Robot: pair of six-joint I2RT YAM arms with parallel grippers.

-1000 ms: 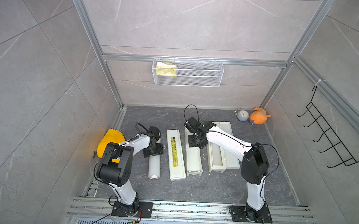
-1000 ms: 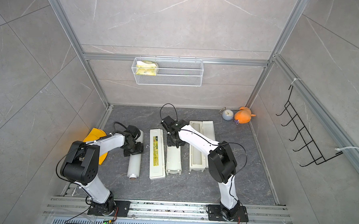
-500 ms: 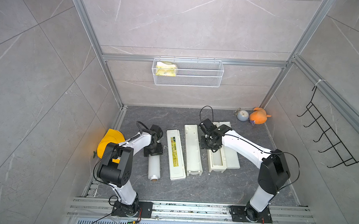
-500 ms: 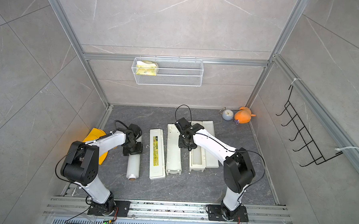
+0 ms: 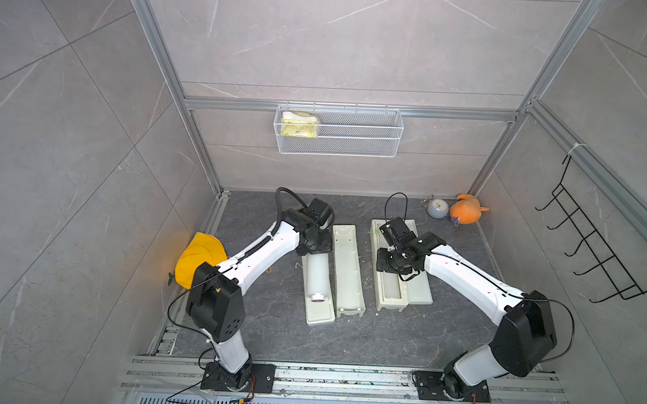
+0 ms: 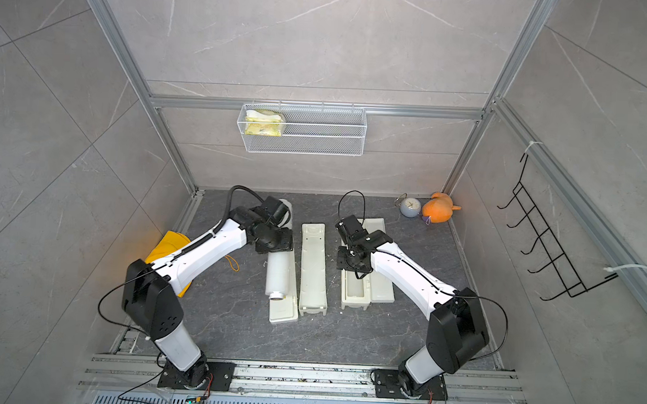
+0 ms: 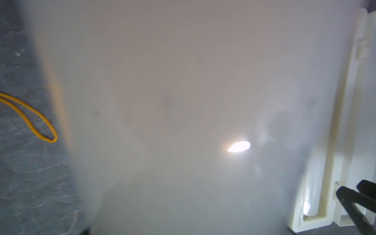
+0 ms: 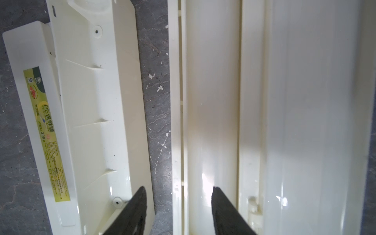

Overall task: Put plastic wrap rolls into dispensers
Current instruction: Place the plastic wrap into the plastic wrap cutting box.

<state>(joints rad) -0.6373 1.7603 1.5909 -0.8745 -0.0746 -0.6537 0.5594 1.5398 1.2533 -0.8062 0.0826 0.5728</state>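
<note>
The left end effector (image 5: 313,249) is clamped around the middle of a plastic wrap roll (image 5: 318,277). The roll lies lengthwise over the labelled half of the opened dispenser (image 5: 320,315) at centre frame. The right end effector (image 8: 179,190), fingers apart and empty, hangs over the second dispenser (image 5: 390,306), right of centre.

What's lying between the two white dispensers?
Only bare dark floor with small white flecks, between the left dispenser and the right dispenser, clearest in the right wrist view.
</note>
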